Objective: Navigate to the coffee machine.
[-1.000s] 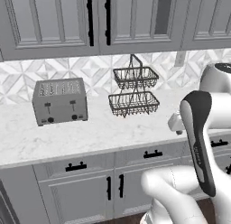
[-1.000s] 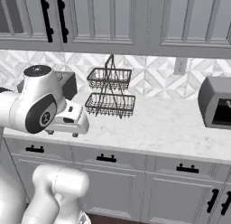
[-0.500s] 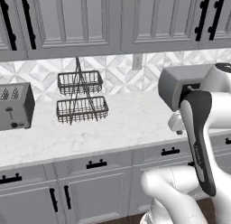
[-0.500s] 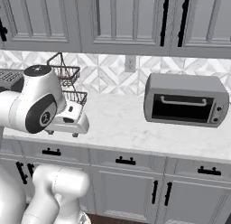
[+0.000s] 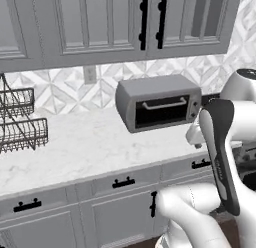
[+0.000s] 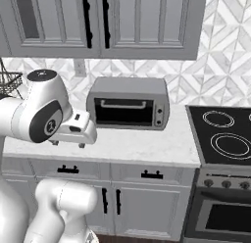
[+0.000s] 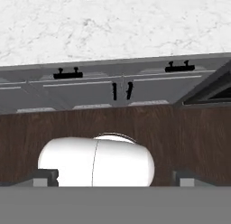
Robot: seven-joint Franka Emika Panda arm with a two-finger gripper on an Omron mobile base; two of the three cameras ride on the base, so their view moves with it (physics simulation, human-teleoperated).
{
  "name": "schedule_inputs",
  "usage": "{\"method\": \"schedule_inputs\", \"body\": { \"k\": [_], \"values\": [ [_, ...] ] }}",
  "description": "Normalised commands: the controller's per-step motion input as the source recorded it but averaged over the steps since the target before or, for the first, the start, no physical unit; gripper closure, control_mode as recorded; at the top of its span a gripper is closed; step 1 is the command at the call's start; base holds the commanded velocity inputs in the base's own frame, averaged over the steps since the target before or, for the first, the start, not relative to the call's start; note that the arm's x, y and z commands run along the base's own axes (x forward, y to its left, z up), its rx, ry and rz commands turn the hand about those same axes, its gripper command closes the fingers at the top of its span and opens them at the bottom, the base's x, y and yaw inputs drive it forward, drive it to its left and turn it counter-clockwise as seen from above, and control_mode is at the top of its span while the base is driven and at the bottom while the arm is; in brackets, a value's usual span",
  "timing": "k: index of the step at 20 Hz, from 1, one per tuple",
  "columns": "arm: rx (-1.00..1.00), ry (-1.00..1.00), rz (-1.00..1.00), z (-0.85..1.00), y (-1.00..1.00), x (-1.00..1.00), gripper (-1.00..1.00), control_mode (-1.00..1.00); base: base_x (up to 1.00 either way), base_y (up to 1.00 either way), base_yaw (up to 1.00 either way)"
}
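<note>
Tool (image 7: 115, 177) hanging in front of the robot's body, aimed down and forward, empty, its two dark fingertips (image 7: 45, 176) spread wide apart at either side of the hand view.

Directly below and ahead of the tool is a dark wooden floor (image 7: 27, 128). Just beyond that stands a row of grey lower cabinets (image 7: 90, 90) with black handles, and above them the front edge of a white marble table (image 5: 85, 147).

On the table, beyond the tool and slightly to its right, sits a wide grey toaster oven (image 5: 159, 104) with a glass door and a bar handle. This is not the machine the task names. Further to the tool's right, where the table ends, is a black stove (image 6: 225, 134) with ring burners and an oven door beneath. Far to the tool's left, a two-tier wire basket (image 5: 20, 127) stands at the picture's edge.

Behind all of these is a patterned tile wall with a wall outlet (image 5: 90, 73), and grey upper cabinets (image 5: 100, 22) above.

As for the coffee machine, nothing tall, boxy and dark with a dial and wand stands on this stretch of table, so which way it lies from the tool cannot be told. Judging by that, the base has more driving to do along the table, and the task is unfinished.
</note>
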Motion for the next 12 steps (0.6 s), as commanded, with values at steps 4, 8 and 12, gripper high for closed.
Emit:
{"method": "schedule_inputs", "body": {
  "k": [4, 8, 12],
  "values": [
    [0.0, 0.0, 0.0, 0.0, 0.0, 0.0, -1.0, 1.0, 0.0, -0.98, -0.69],
    [0.0, 0.0, 0.0, 0.0, 0.0, 0.0, -1.0, 1.0, 0.0, -0.97, -0.74],
    [0.0, 0.0, 0.0, 0.0, 0.0, 0.0, -1.0, 1.0, 0.0, -1.0, -0.72]
  ]
}}
